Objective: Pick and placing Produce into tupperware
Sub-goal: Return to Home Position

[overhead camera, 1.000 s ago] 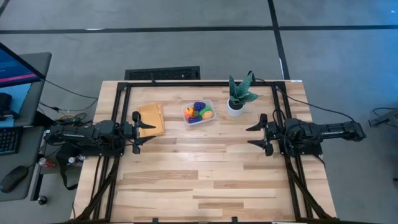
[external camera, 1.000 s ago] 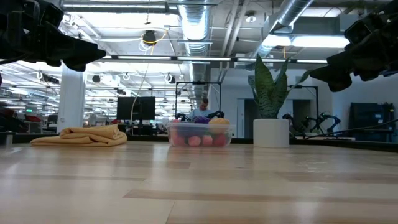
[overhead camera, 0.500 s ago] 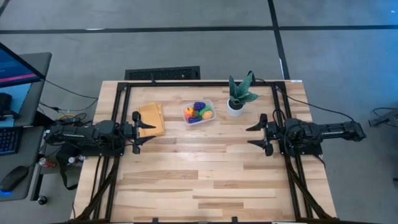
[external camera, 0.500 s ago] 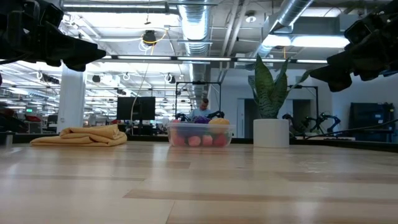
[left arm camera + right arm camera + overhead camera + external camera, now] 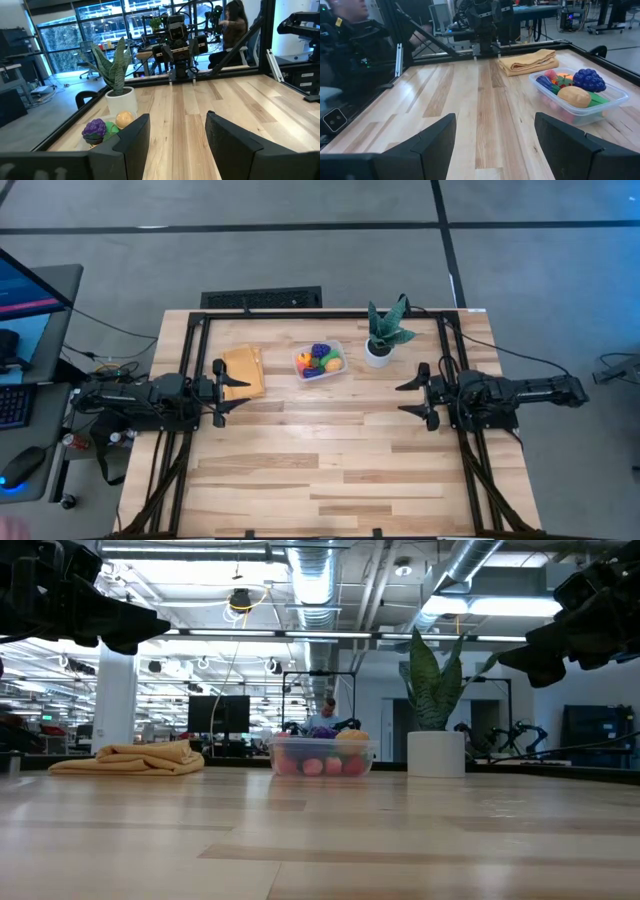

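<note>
Nothing has moved; the tub (image 5: 612,98) sits between the left fingers (image 5: 132,142) and right fingers (image 5: 567,145), both open, empty.

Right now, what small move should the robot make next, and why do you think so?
Probably no further pick: just hold both arms at rest. The produce lies inside the tupperware, no loose piece shows on the table, and the left end effector and the right end effector are open and empty at the table's sides.

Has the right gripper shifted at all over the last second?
No. The right gripper holds the same spot, fingers open, at an unchanged gap from the spiky green plant's white pot.
</note>
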